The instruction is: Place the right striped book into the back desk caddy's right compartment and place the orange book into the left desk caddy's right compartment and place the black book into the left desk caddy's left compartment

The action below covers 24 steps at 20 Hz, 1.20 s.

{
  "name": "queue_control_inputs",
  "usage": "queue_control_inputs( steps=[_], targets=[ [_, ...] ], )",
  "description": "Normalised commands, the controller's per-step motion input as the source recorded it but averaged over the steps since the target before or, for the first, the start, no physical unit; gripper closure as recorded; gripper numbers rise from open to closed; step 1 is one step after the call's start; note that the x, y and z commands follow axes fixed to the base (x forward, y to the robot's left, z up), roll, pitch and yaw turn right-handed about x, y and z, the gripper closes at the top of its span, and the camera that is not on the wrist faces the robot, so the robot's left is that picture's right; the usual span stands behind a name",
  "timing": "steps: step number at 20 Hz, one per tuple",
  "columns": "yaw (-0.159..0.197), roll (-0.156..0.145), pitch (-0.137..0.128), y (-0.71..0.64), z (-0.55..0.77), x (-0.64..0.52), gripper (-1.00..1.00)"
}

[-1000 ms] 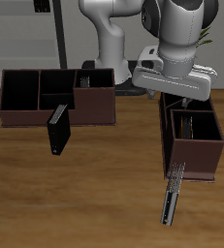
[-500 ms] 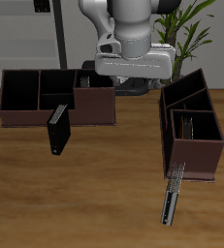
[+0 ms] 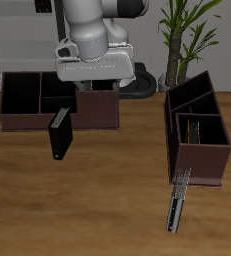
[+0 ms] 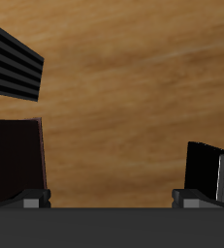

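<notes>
pincer: fingertips wide apart, released
black book: upright on counter, a little in front of back desk caddy
advice: centre above book; descend vertically; grip across thin faces

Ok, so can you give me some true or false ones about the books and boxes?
1. The black book stands in front of the back desk caddy. True.
2. The gripper holds a book. False: it is open and empty.
3. A striped book lies on the table before the left desk caddy. True.
4. The gripper is above the left desk caddy. False: it is by the back desk caddy.
</notes>
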Motion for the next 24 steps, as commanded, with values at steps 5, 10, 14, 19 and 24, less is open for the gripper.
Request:
queue_control_inputs(
  steps=[5,10,14,19,24],
  targets=[
    [-0.011,-0.065,-0.069,-0.6,-0.12,-0.21,-1.0],
    [-0.039,-0.142,-0.057,-0.61,-0.11,-0.1,-1.0],
    [-0.027,-0.098,-0.024,-0.33,-0.2,-0.1,-1.0],
    [-0.006,-0.001,0.02,-0.21,-0.41,-0.15,-1.0],
    [-0.021,-0.017,0.023,-0.07,-0.38,-0.07,-1.0]
  ],
)
